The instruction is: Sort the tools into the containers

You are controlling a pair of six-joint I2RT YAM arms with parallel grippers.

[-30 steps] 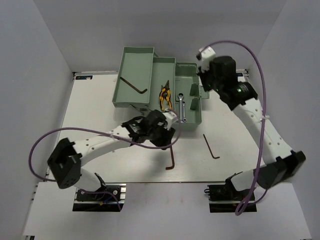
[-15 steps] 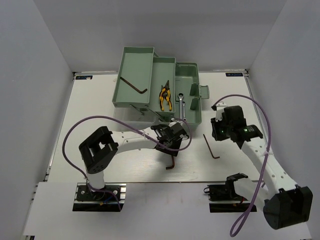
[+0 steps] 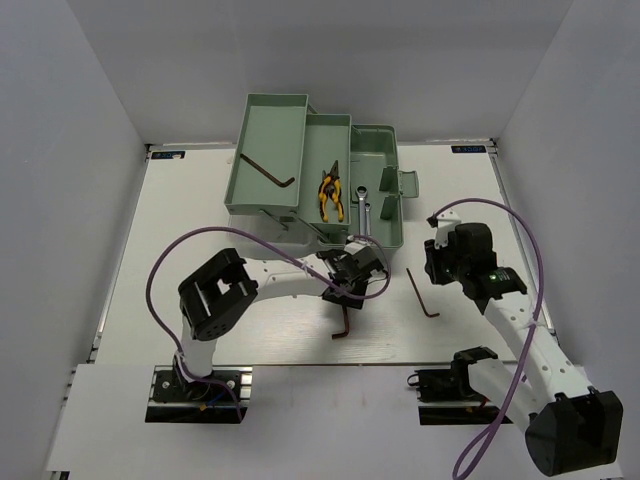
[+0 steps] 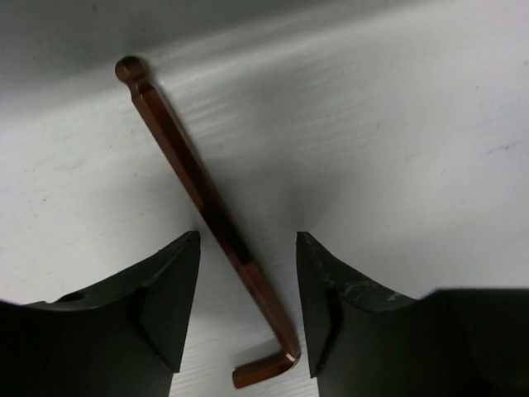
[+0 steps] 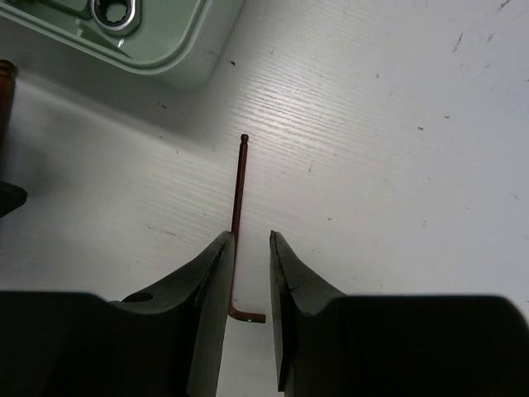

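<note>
In the far-left tray of the mint-green toolbox [image 3: 272,115] one hex key [image 3: 268,172] is already being stored, and the yellow-handled pliers [image 3: 330,195] are being housed in the middle tray. Just near of the box, the left gripper [image 4: 248,306] is being held low over a second hex key [image 4: 198,186] on the table [image 4: 397,149], with its jaws set moderately wide astride the long shaft — nothing is being gripped yet. The two silver wrenches [image 3: 365,208] are being held in the right-hand bin. Further right, a third hex key [image 5: 239,223] is lying well below the right gripper [image 5: 245,281], whose jaws are narrow but not closed on it. Trouble is being invited at both keys: they are lying thin and flat on the table, so fingertips closed too high could be slid over them, and the right key — still well below the fingers — could be flicked aside or tipped up on its short leg.
</note>
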